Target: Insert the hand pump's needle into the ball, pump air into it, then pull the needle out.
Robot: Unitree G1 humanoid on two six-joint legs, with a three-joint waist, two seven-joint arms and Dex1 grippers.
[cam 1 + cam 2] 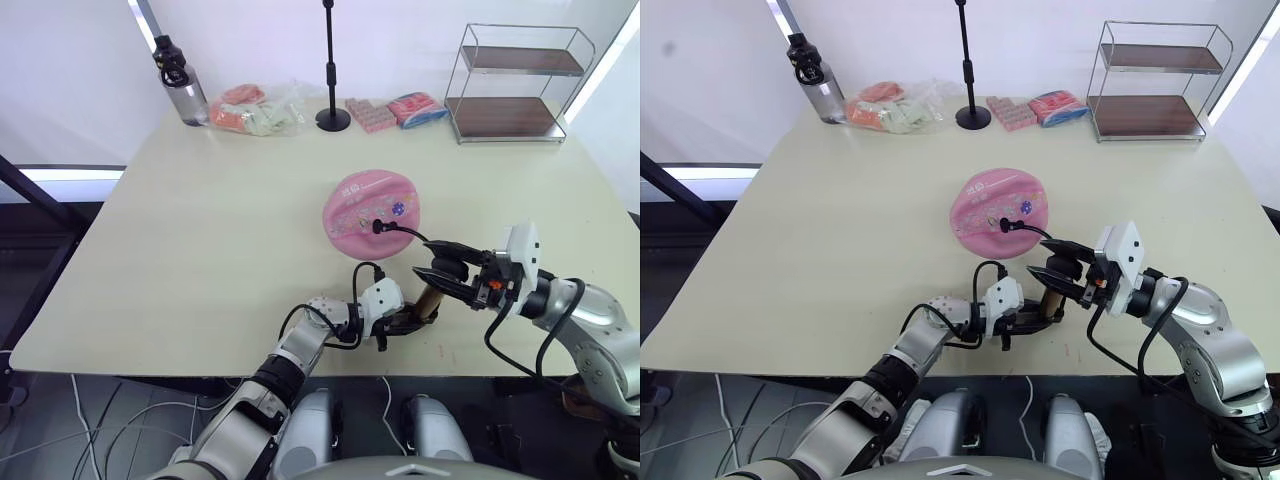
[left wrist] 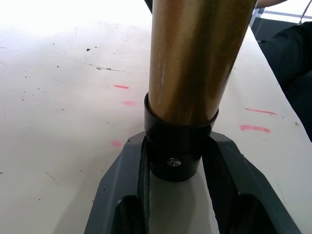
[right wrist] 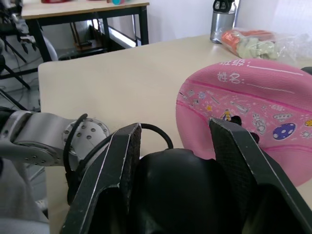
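The pink ball (image 1: 372,213) lies mid-table, somewhat flattened. The black fitting (image 1: 380,226) of the hand pump's hose sits on its near side; the needle itself is hidden. From there the thin black hose (image 1: 412,235) curves back to the hand pump (image 1: 430,300), which stands tilted near the table's front edge. My left gripper (image 1: 403,320) is shut on the pump's lower end; in the left wrist view the bronze barrel (image 2: 195,63) and its black end cap (image 2: 178,156) sit between the fingers. My right gripper (image 1: 446,268) is shut on the black handle (image 3: 175,185) at the top.
Along the back edge stand a dark water bottle (image 1: 180,85), a plastic bag of items (image 1: 258,110), a black microphone stand (image 1: 332,70), some packets (image 1: 398,110) and a wire shelf (image 1: 515,85). The table's front edge (image 1: 200,368) runs just below my grippers.
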